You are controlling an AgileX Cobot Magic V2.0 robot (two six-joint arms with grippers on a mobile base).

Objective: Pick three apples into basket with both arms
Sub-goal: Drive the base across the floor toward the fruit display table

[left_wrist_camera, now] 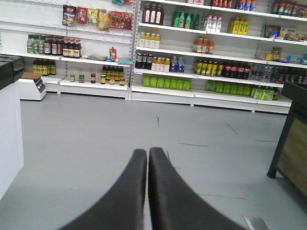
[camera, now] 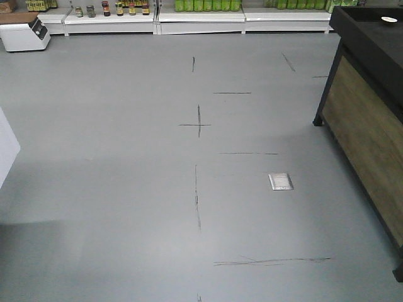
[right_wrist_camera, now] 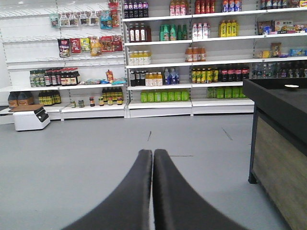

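No apples and no basket show in any view. My left gripper (left_wrist_camera: 147, 151) is shut, its two black fingers pressed together with nothing between them, pointing over bare grey floor toward the shop shelves. In the right wrist view my right gripper (right_wrist_camera: 153, 153) is likewise shut and empty, aimed across the floor at the shelving. Neither arm appears in the front-facing view.
Grey floor (camera: 126, 189) with dark scuff lines and a small metal floor plate (camera: 281, 181). A black-topped wooden counter (camera: 371, 119) stands at the right. Stocked shelves (right_wrist_camera: 192, 57) line the far wall. A white box unit (camera: 24, 31) sits at the far left.
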